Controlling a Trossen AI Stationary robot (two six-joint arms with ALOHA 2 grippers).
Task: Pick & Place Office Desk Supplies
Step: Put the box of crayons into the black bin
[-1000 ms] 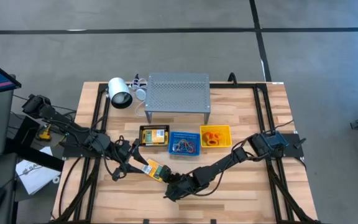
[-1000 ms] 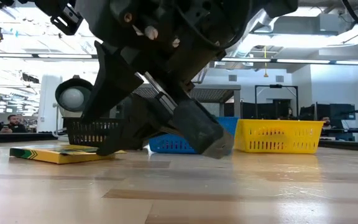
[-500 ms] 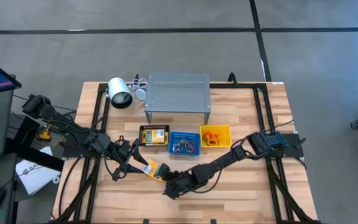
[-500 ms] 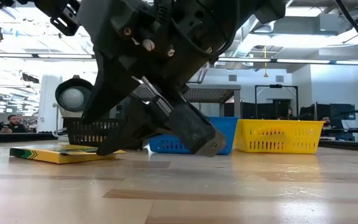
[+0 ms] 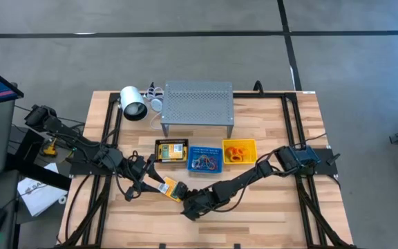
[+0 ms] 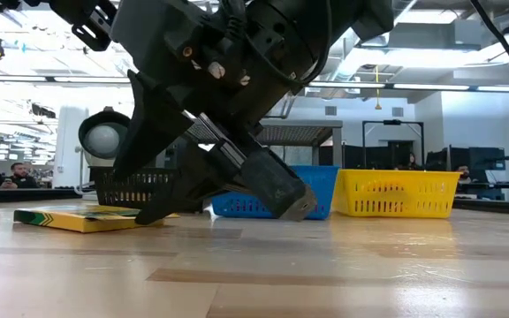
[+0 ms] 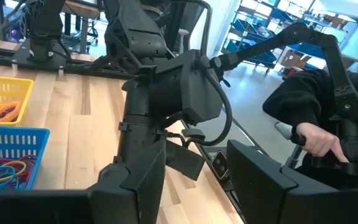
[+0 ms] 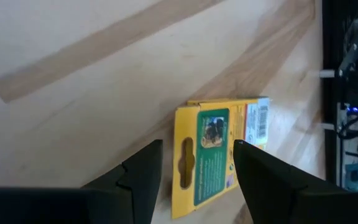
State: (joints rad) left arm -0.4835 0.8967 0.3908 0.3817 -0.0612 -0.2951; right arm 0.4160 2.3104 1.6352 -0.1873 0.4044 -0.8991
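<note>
the flat yellow-and-green crayon pack [image 5: 169,188] is lying loose on the light wooden table top [image 5: 268,214], in front of the row of baskets and just beside the right gripper [image 5: 189,207]. in the right wrist view we're seeing the pack [image 8: 219,149] face up between and just beyond the two dark fingers [image 8: 135,177], not yet between them. in the low view the pack [image 6: 82,217] is lying flat on the wood.

the right gripper's jaws are standing wide apart w/ nothing in them. the left gripper [image 5: 135,185] is hanging near the other end of the pack, also parted and empty as far as the left wrist view is showing.

judgement: the step in hand is the approach to grasp the pack w/ the right gripper. to do it well we're wanting to:
- line the fingers up across the pack's narrow width, not its length
- come low enough that the tips are straddling both long edges, since the pack is thin and flat on the wood
- close only once the pack is centred btwn the pads
- keep clear of the left gripper, which is close by

behind sit the black mesh basket [image 5: 171,150] w/ another yellow pack, the blue plastic basket [image 5: 204,158] of band loops and the yellow plastic basket [image 5: 240,151] w/ orange bands. the black one looks the likely drop spot, though we can't be sure.
</note>
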